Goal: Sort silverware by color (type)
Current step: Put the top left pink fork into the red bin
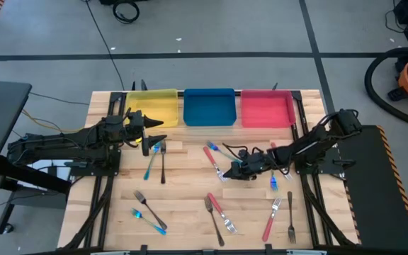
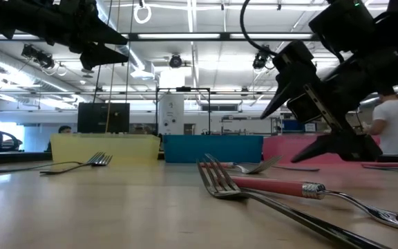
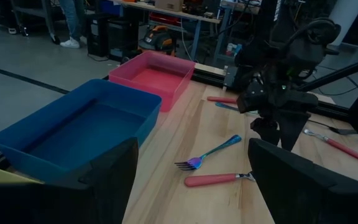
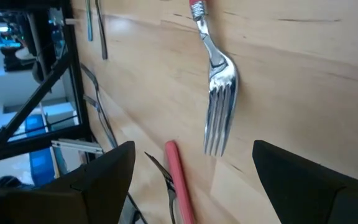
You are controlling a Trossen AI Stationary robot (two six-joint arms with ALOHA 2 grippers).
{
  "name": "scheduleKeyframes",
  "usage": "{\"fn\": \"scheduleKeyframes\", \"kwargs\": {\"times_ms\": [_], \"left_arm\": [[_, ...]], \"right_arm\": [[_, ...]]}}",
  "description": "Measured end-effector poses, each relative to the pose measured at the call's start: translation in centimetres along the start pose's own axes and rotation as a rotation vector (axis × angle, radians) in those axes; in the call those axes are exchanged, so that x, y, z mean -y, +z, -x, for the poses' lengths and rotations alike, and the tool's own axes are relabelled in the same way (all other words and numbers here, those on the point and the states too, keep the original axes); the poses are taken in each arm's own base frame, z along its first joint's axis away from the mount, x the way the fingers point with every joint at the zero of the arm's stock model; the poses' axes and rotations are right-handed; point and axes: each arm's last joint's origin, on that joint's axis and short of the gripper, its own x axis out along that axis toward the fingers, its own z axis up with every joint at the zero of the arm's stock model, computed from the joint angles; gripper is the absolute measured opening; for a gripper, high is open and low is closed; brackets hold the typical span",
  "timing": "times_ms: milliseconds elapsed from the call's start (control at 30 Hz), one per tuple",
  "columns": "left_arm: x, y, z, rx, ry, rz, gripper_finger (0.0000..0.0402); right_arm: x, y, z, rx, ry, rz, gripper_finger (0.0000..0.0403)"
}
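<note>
down at the near edge of the table (image 1: 183, 212), forks lie scattered: a dark fork (image 1: 149, 208) crossed with a blue-handled fork (image 1: 150, 222) on the left, a dark fork (image 1: 213, 220) beside a red-handled fork (image 1: 222, 212) in the middle, and a red-handled fork (image 1: 271, 219) next to another dark one (image 1: 290, 217) on the right. nothing held, everything flat on the wood.

mid-table now, the right gripper (image 1: 227, 170) hangs low with its fingers spread wide and empty, right over the tines of a red-handled fork (image 1: 213, 161); the right wrist view shows those silver tines (image 4: 219, 118) lying between the two dark fingers (image 4: 98, 180). a blue fork (image 1: 274, 180) lies just behind that arm.

over on the left, the left gripper (image 1: 158, 130) hovers with its jaws parted too, carrying nothing, high above a blue-handled fork (image 1: 151, 162) and a dark fork (image 1: 163, 163) lying side by side.

at the far edge, three bins in a row: yellow bin (image 1: 151, 108), blue bin (image 1: 209, 106), pink bin (image 1: 267, 108). no fork shows inside any of them.
</note>
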Motion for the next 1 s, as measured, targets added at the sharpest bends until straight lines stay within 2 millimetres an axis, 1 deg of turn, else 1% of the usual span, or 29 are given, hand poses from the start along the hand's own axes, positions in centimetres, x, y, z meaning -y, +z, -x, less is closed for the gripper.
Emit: {"fn": "scheduleKeyframes", "kwargs": {"times_ms": [467, 800, 900, 1000], "left_arm": [[0.0, -0.1, 0.0, -0.008, 0.001, -0.001, 0.0306], [0.0, -0.1, 0.0, -0.01, 0.002, -0.001, 0.0306], [0.0, -0.1, 0.0, -0.01, 0.002, -0.001, 0.0306], [0.0, -0.1, 0.0, -0.01, 0.002, -0.001, 0.0306]], "right_arm": [[-0.1, -1.2, 0.1, 0.088, 0.017, -0.024, 0.0334], [0.1, -2.8, 0.4, 0.145, 0.037, -0.04, 0.0334], [0.1, -2.9, 0.4, 0.152, 0.039, -0.043, 0.0334], [0.1, -2.6, 0.3, 0.115, 0.028, -0.087, 0.0334]]}}
